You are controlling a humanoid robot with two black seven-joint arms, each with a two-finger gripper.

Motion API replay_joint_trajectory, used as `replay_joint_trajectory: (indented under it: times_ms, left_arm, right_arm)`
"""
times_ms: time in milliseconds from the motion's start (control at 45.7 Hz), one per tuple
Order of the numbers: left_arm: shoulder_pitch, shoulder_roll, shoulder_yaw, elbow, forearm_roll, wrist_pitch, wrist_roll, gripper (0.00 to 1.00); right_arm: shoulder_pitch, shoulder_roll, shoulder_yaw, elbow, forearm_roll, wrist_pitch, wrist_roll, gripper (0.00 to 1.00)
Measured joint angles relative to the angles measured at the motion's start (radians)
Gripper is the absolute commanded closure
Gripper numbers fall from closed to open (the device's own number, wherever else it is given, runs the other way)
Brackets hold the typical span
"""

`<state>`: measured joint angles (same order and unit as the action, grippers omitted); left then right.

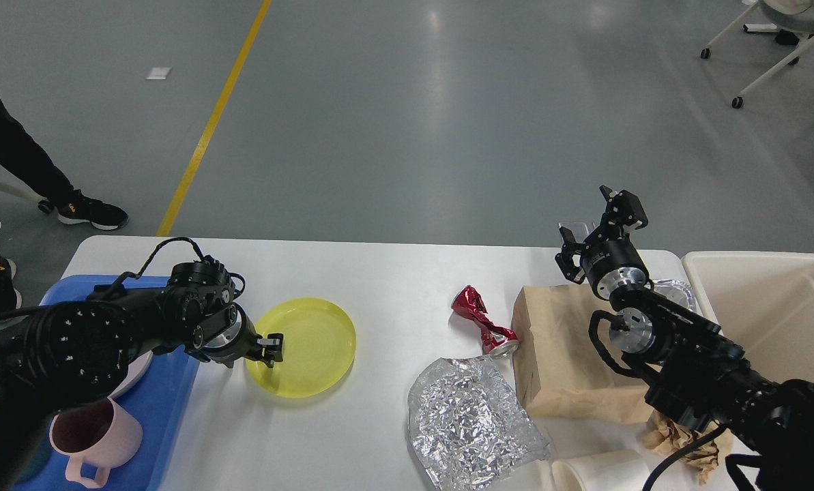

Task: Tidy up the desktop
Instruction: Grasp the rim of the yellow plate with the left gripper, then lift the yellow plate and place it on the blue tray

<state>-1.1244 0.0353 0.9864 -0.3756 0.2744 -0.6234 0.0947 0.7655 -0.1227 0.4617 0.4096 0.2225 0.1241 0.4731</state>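
Observation:
The white desktop (393, 279) holds a yellow plate (311, 348), a crushed red can (485, 320), a crumpled foil sheet (471, 416), a brown paper bag (560, 354), crumpled brown paper (673, 436) and a white paper cup (604, 470). My left gripper (271, 348) is low at the plate's left rim; its dark fingers sit against the rim and I cannot tell whether they grip it. My right gripper (594, 225) is open and empty, raised above the bag's far end.
A blue tray (171, 389) at the left holds a pink mug (93, 436) and a white plate (134, 368). A cream bin (775, 314) stands at the right, a foil tray (676, 293) beside it. A person's legs (11, 150) stand beyond the table's left end.

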Motion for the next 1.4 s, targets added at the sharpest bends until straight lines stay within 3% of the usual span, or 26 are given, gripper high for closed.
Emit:
replay_joint_trajectory:
  times_ms: [87,197,306,459,831,1071,1399]
  left_arm:
    - [0.005,-0.001,0.000,0.000,0.000,0.000,0.000,0.58]
    - [0.011,-0.002,-0.001,-0.001,0.000,-0.008,0.000,0.83]
    - [0.010,0.002,0.000,0.000,0.000,-0.062,-0.002,1.00]
    - [0.004,0.008,0.000,0.001,0.000,-0.144,-0.003,1.00]
    - [-0.034,0.019,0.000,0.000,-0.001,-0.188,-0.003,1.00]
    - [-0.142,0.055,0.000,0.000,-0.001,-0.321,-0.003,1.00]
    - [-0.345,0.121,-0.040,-0.002,-0.001,-0.337,-0.005,1.00]
  right_arm:
    - [0.000,0.000,0.000,0.000,0.000,0.000,0.000,0.00]
    - [0.000,0.000,0.000,0.000,0.000,0.000,0.000,0.00]
    - [0.000,0.000,0.000,0.000,0.000,0.000,0.000,0.00]
    - [0.000,0.000,0.000,0.000,0.000,0.000,0.000,0.00]
    - [0.000,0.000,0.000,0.000,0.000,0.000,0.000,0.00]
    - [0.000,0.000,0.000,0.000,0.000,-0.001,0.000,0.00]
    - [0.000,0.000,0.000,0.000,0.000,-0.001,0.000,0.00]
